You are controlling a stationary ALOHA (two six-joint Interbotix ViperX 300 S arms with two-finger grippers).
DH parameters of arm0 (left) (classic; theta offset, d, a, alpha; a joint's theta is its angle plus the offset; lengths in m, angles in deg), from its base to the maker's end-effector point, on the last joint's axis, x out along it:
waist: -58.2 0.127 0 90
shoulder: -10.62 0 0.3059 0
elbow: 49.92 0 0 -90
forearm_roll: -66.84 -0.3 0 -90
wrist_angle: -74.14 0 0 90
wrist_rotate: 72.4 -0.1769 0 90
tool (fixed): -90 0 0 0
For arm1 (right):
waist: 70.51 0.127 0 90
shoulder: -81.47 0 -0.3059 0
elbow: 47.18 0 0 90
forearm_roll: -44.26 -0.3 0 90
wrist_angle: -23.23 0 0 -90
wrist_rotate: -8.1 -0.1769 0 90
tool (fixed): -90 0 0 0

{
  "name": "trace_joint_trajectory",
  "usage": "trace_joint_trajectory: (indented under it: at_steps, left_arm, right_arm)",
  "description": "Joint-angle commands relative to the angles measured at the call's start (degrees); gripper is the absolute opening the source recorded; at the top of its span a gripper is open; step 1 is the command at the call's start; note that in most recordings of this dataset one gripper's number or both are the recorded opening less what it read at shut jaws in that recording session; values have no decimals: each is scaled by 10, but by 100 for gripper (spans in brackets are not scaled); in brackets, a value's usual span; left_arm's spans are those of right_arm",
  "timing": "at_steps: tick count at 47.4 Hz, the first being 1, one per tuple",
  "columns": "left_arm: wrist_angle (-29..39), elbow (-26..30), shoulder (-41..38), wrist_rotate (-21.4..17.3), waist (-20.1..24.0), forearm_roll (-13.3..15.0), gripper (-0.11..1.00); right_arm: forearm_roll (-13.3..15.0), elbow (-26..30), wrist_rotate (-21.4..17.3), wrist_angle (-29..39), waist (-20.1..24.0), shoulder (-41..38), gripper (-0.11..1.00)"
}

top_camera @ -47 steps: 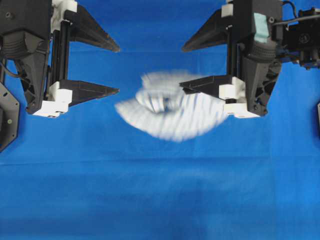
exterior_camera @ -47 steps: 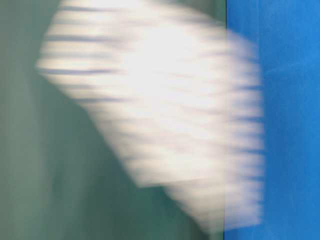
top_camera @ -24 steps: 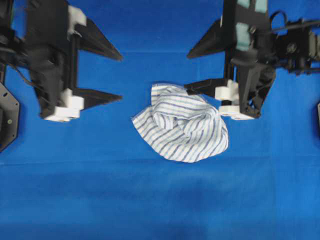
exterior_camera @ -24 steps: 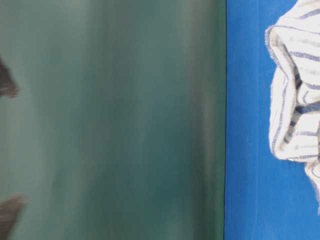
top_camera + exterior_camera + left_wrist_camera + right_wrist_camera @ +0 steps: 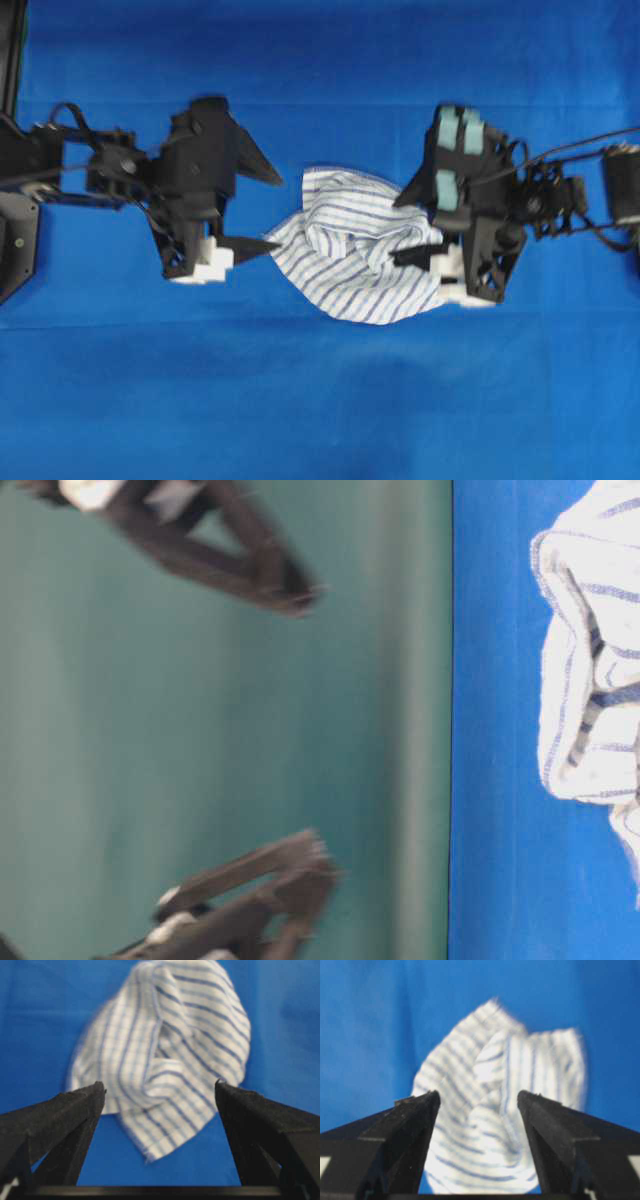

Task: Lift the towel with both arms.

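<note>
- Crumpled towel (image 5: 360, 255) lying in a heap at centre frame of the overhead view, flat on the blue tablecloth (image 5: 320, 400) covering the worktop.
- Left gripper (image 5: 268, 210) coming down just left of the heap, jaws spread wide, nothing between them; lower tip right at the cloth's left edge, contact impossible to call through the blur.
- Right gripper (image 5: 405, 228) over on the heap's right side, teal pads (image 5: 458, 130) showing on top, jaws wide apart too, nothing clamped; lower tip overlapping the towel's right edge.
- From the left wrist camera: towel (image 5: 162, 1055) dead ahead, framed between two black tips, stripes running diagonally, folds bunched up in the middle.
- From the right wrist camera: same story, towel (image 5: 500, 1110) sitting in the gap between the tips, blurred.
- Table-level view turned sideways: towel (image 5: 590, 680) at right edge, blurred dark fingertips at upper left and bottom.
</note>
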Motion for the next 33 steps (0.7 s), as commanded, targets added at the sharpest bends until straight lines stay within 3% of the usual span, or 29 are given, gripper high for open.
trace_joint_trajectory:
  at_steps: [1,15,33]
  left_arm:
    - [-38,-4,-24,0,-9,1,90]
    - [-147,-29,-149,1,-22,1,90]
    - [-182,-25,-246,0,-33,2,90]
  right_arm:
    - [0,-13,-11,-28,17,-13,66]
    - [0,-40,-36,-110,33,-121,66]
    - [0,-34,-36,-196,34,-213,66]
